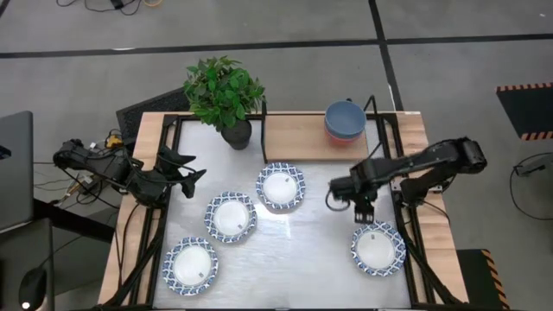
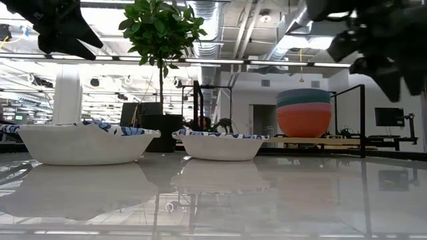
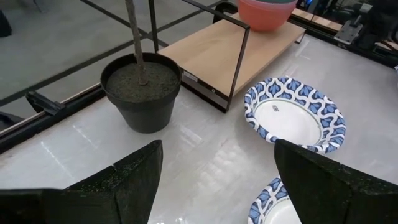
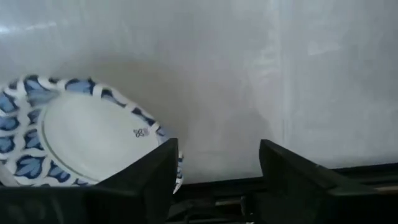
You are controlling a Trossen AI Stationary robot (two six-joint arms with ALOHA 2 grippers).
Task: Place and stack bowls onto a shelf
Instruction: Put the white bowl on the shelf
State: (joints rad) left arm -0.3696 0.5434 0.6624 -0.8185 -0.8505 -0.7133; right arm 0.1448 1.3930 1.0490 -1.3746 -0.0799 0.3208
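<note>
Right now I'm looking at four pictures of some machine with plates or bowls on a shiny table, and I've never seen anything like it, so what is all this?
It is a robot with two dark jointed arms at a shiny metal table. One picture looks straight down, one looks level across the tabletop, and two come from cameras on the arms' wrists.

Four white bowls with blue patterned rims lie on the table. A stack of coloured bowls, slate blue on top and pink below, stands on the light wooden shelf at the back. Beside the shelf is a leafy green plant in a dark pot.

The left gripper waits open at the left edge. The right gripper hangs open near the patterned bowl on the right. Neither holds anything.
</note>
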